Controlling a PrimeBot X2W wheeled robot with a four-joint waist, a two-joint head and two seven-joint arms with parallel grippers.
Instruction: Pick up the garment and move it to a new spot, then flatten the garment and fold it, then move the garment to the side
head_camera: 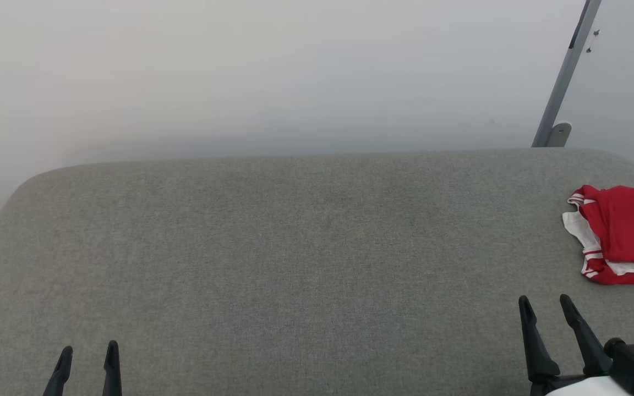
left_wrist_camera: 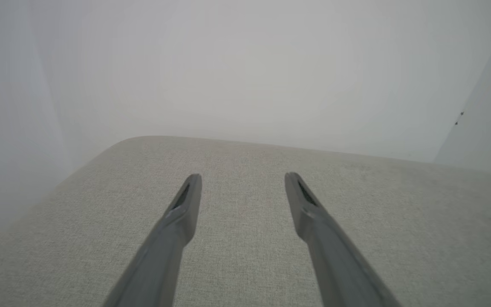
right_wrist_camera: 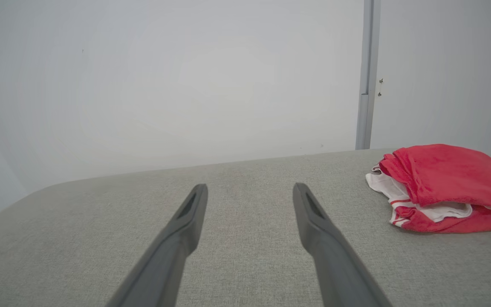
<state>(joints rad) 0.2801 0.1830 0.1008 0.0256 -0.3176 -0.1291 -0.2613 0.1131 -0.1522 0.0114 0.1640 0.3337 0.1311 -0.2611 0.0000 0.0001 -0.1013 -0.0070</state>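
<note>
Evidently the garment (head_camera: 625, 231) lies as a compact red bundle at the far right edge of the grey padded surface (head_camera: 295, 247), its layers doubled over one another and its white striped cuffs poking out toward the middle; it runs past the head view's right border, so its full outline cannot be told. Such a lie would suit a garment folded and put aside as well as one lying in a loose heap to be carried elsewhere; the pictures do not settle which. Nothing touches it; the right gripper (head_camera: 544, 300) sits near it, on the robot's side, low over the surface, fingers spread apart and empty, pointing away from the robot; the left gripper (head_camera: 90, 347) rests well apart at the opposite side, likewise spread and empty; both arms are held close to the robot, probably to give the head camera open sight of the cloth.
</note>
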